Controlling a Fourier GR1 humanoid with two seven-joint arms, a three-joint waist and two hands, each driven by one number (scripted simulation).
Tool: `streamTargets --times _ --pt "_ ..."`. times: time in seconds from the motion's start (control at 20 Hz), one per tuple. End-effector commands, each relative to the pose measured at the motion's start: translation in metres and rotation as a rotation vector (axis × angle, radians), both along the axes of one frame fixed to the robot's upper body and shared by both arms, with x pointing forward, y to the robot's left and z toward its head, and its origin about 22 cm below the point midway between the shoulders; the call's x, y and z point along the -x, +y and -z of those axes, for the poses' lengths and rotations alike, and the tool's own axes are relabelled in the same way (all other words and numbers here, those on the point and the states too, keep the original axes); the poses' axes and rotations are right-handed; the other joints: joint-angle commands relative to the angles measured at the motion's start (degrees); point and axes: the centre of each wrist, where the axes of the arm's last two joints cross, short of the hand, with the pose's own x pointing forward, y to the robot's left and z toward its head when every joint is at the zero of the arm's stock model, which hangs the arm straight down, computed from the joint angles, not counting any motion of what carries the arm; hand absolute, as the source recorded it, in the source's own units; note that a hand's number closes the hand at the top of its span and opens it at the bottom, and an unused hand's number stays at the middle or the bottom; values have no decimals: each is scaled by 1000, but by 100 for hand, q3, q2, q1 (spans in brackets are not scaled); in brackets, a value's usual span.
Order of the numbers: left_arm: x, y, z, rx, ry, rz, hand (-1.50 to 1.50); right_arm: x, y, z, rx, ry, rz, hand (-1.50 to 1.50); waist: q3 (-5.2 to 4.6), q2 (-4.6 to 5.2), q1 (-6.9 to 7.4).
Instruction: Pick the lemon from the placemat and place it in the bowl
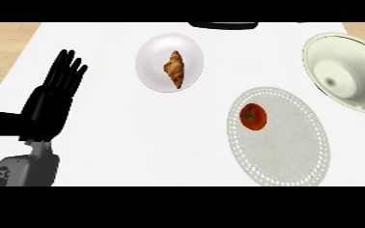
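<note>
Nothing done yet: the tomato (253, 117) (red, no lemon visible) lies far-left on the placemat (285, 142), not in the bowl (318, 53) at far right. My left hand (50, 104) rests left, fingers straight; right hand unseen.

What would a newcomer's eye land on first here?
Probably the red tomato near the left rim of the pale placemat, lower right. Next, the croissant on the white plate at upper centre, and the black left hand, open, fingers up, resting at the left edge.
</note>
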Motion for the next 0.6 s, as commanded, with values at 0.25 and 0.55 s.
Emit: streamTargets --times 0.25,0.55 --pt "-8 -7 6 0 -2 21 0 -34 28 48 84 138 21 150 8 84 145" --pt "-11 -11 -8 12 -20 50 0 -29 23 75 29 356 57 -150 22 138 257"
